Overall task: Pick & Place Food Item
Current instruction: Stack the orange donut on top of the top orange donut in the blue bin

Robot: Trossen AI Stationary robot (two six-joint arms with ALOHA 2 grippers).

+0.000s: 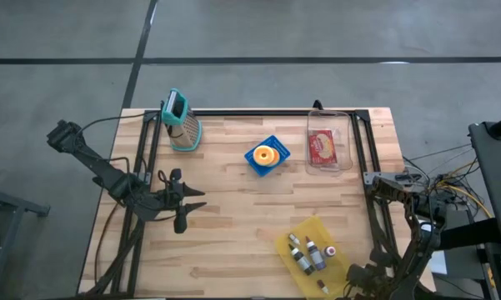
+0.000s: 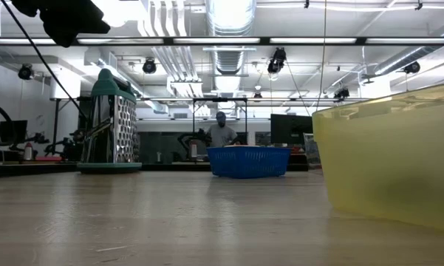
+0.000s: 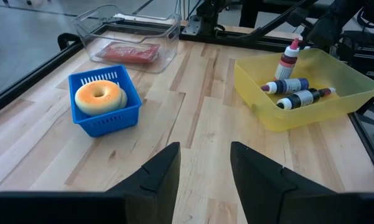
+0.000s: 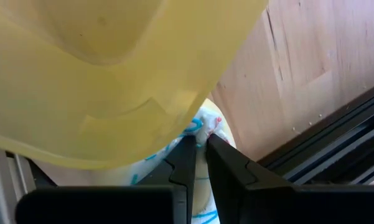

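An orange donut [image 1: 266,155] lies in a small blue basket [image 1: 277,147] at the table's middle; both show in the left wrist view [image 3: 99,96]. My left gripper [image 1: 188,202] is open and empty, left of the basket, fingers pointing toward the table's right. My right gripper [image 4: 201,142] is at the near right, beside the near corner of a yellow bin [image 1: 285,238]. It is shut on a white packet with blue and red print [image 4: 205,124] that lies against the bin's wall. My right gripper pinches the white printed packet [image 4: 203,129] between its two fingertips, right beside the yellow bin's outer wall [image 4: 112,93]. Which part of the packet it has, and whether the packet is off the table, the bin and the fingers hide.
A clear tub with a red food pack [image 1: 323,146] stands at the far right. A teal-handled grater [image 1: 182,125] stands far left. The yellow bin holds several small bottles [image 1: 308,252]. Black frame rails [image 1: 360,142] run along the table's sides. A person [image 2: 222,133] stands far behind.
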